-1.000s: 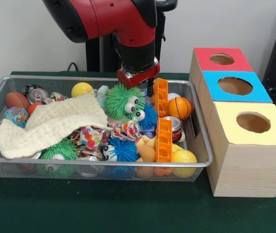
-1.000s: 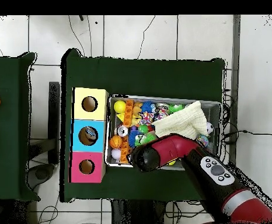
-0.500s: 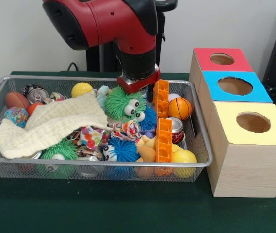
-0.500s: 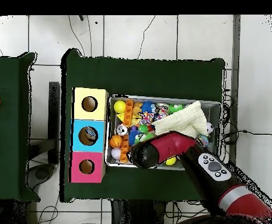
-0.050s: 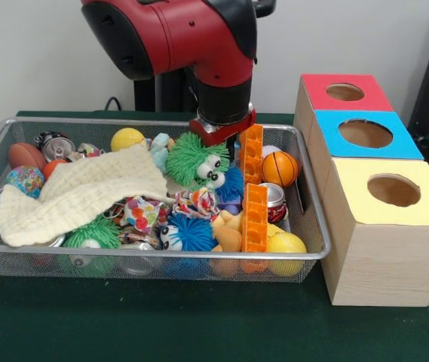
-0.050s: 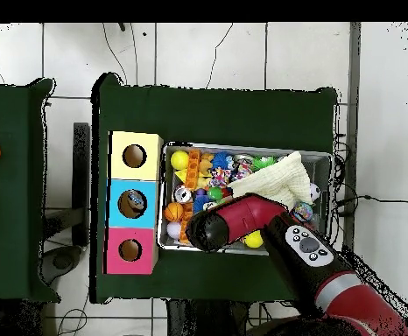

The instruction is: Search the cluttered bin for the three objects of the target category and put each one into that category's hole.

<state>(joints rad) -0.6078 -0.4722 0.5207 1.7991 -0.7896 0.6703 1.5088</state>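
**Arm hanging over the green fuzzy toy at the back of the bin**

The tool (image 5: 224, 136) is sitting low over the wire bin (image 5: 308, 226), its red collar touching or just above the green fuzzy toy (image 5: 192, 157) with googly eyes. The fingers are hiding behind the toy and the upright orange block strip (image 5: 250, 153), so I cannot tell whether they are spread, pressed together or pinching anything. The toy is sitting high on the heap, which is probably why it is hiding the fingers.

Which category is wanted is not showing. Other fuzzy toys are lying in the clutter: a blue one (image 5: 191, 233) near the front and a green one (image 5: 93, 231) half under the cream cloth (image 5: 86, 192). The red hole (image 5: 344, 92), blue hole (image 5: 365, 133) and yellow hole (image 5: 393, 190) are waiting in the boxes standing on the bench just beside the bin, keeping each carry short.
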